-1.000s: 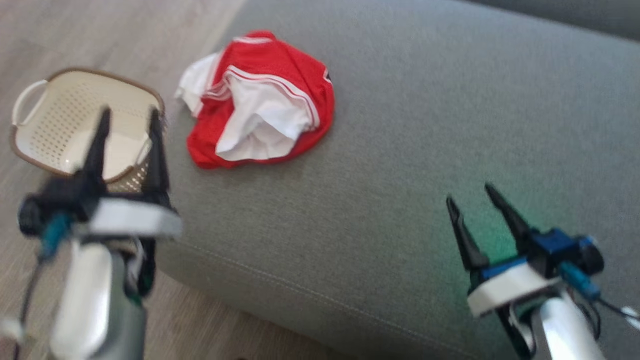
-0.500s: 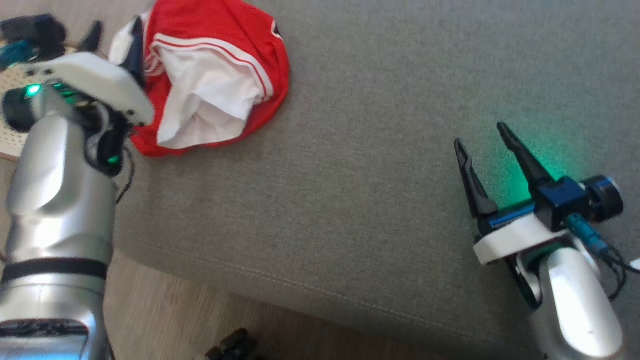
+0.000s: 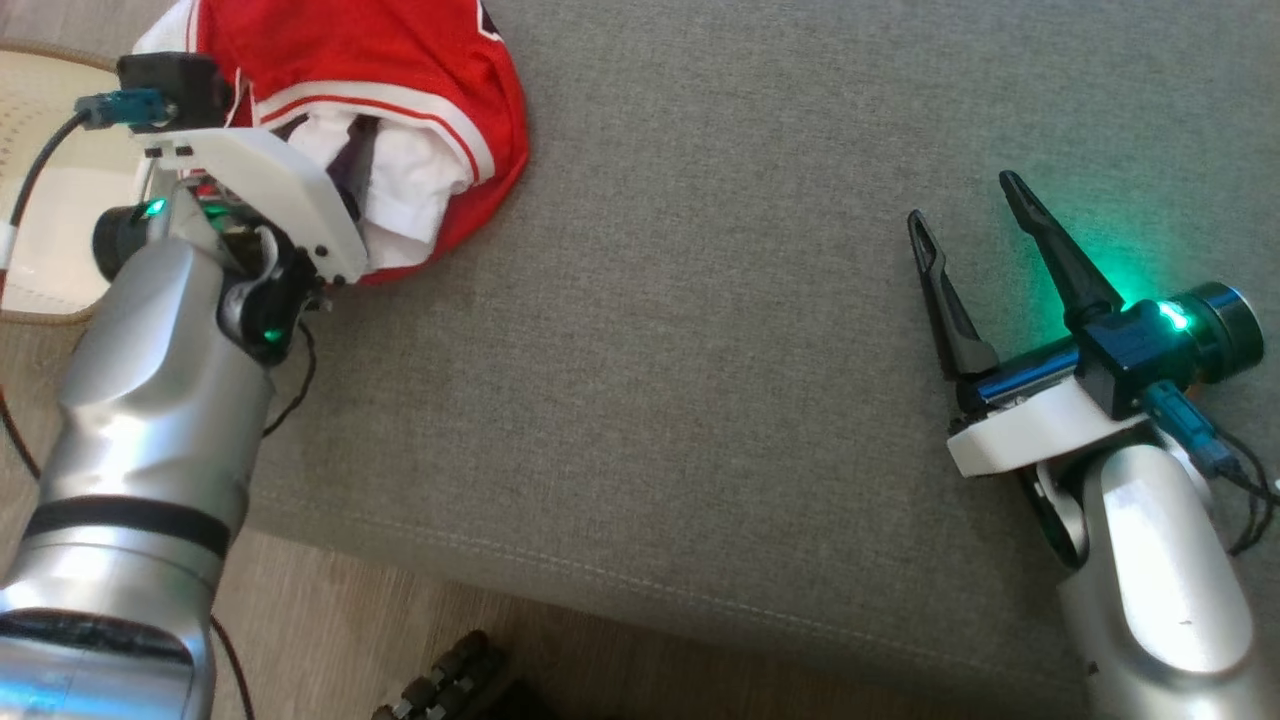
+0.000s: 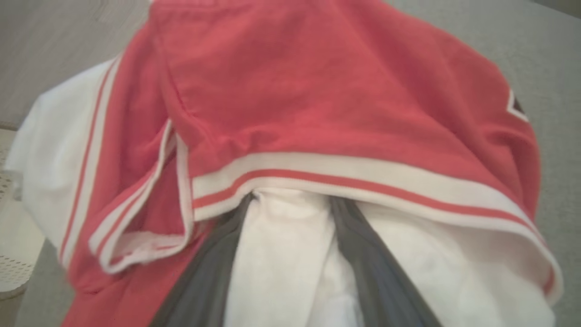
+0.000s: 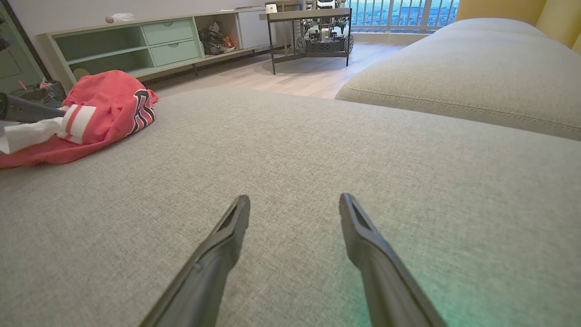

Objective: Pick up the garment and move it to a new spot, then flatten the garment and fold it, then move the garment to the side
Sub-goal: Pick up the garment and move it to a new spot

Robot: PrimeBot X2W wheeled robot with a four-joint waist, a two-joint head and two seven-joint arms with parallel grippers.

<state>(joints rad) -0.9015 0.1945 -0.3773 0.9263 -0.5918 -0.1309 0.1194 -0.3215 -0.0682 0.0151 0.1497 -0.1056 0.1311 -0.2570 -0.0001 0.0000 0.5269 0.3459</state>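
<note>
Surface: a wide grey sofa cushion (image 3: 700, 380), pale wood floor (image 3: 340, 620) at its near edge, a low green-fronted cabinet (image 5: 150, 43) across the room.
Garment: a red jersey (image 3: 400, 60) with white trim, crumpled in a heap at the cushion's far left corner; white lining spills out from under its striped hem (image 4: 363, 175).
Beside it: a cream perforated basket (image 3: 40, 130) on the floor, just off the cushion's left edge.
Left gripper (image 4: 290, 202): jaws spread wide, the 2 fingers pushed in under the hem, 1 on each side of a white fold (image 4: 281, 254); nothing is pinched yet.
Right gripper (image 3: 962, 198): open and empty, low over bare cushion, well apart from the jersey.
Step in hand: most likely the first pick-up, so the task is barely begun.
Doing it well: close on the fold and hem together, so the grip takes more than 1 thin layer. Lift until the heap hangs clear, then carry it toward the open middle of the cushion.
Risk: the lining looks thin and slippery; caught alone, it may slide out, or the jersey may drag toward the basket.
</note>
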